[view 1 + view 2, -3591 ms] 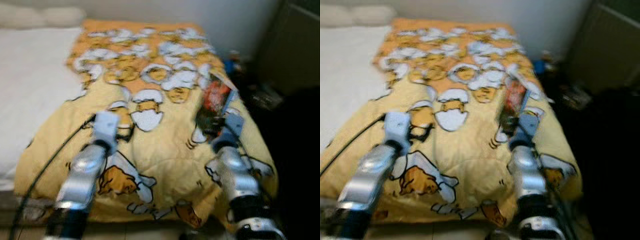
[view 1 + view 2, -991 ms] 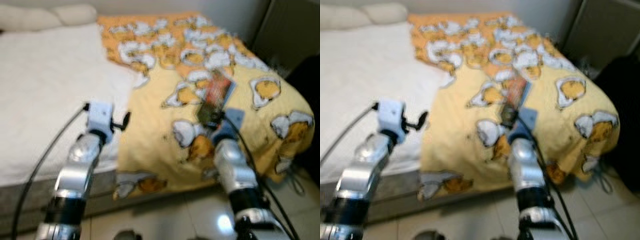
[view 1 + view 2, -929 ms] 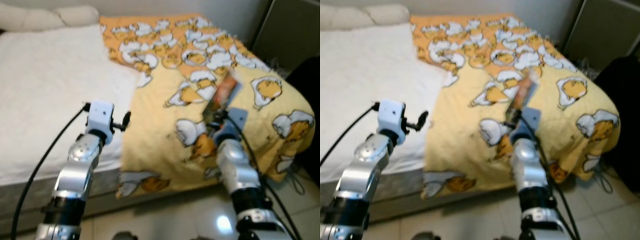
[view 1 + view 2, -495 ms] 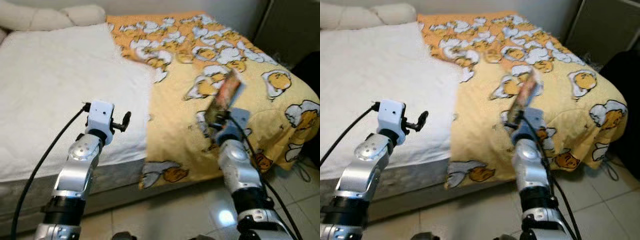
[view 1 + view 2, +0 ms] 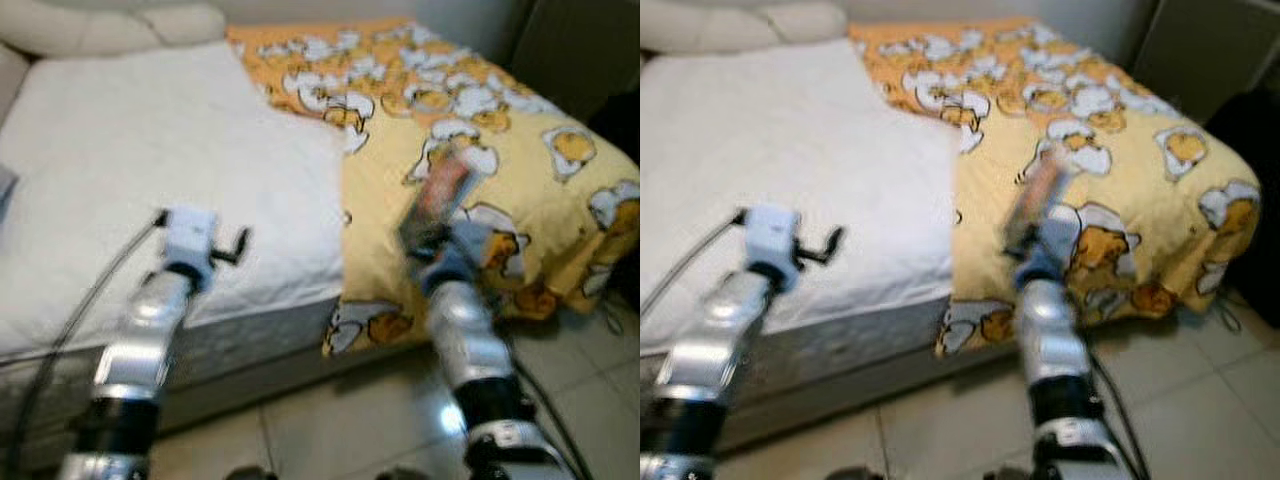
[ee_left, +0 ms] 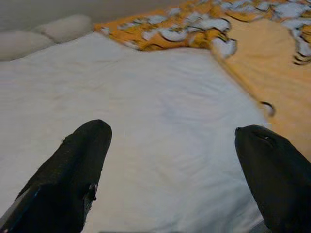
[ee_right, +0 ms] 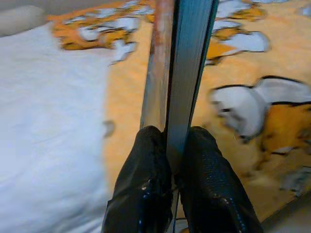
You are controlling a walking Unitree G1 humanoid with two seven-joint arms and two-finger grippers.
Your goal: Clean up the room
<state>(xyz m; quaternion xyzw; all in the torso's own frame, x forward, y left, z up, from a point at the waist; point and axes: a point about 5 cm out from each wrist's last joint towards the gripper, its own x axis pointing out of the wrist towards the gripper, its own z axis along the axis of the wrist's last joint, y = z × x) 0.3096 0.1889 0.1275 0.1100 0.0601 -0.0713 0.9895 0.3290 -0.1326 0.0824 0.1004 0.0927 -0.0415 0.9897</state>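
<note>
My right gripper [image 7: 171, 150] is shut on a thin book [image 7: 182, 63] with a reddish cover [image 5: 445, 190], held upright, edge on to the wrist camera, above the yellow egg-print blanket [image 5: 480, 120]. That blanket covers the right half of the bed. My left gripper [image 6: 170, 160] is open with nothing between its fingers, hovering over the white mattress [image 5: 150, 150] near the bed's front edge. The left arm's white wrist block [image 5: 190, 235] shows in the head views.
Pale pillows [image 5: 120, 25] lie at the head of the bed. Tiled floor [image 5: 330, 420] runs in front of the bed. A dark cabinet [image 5: 1210, 50] and a dark shape [image 5: 1260, 130] stand to the right of the bed.
The camera has swung left, so more of the white mattress shows and the blanket sits further right. The right gripper still holds the book upright; the left stays open.
</note>
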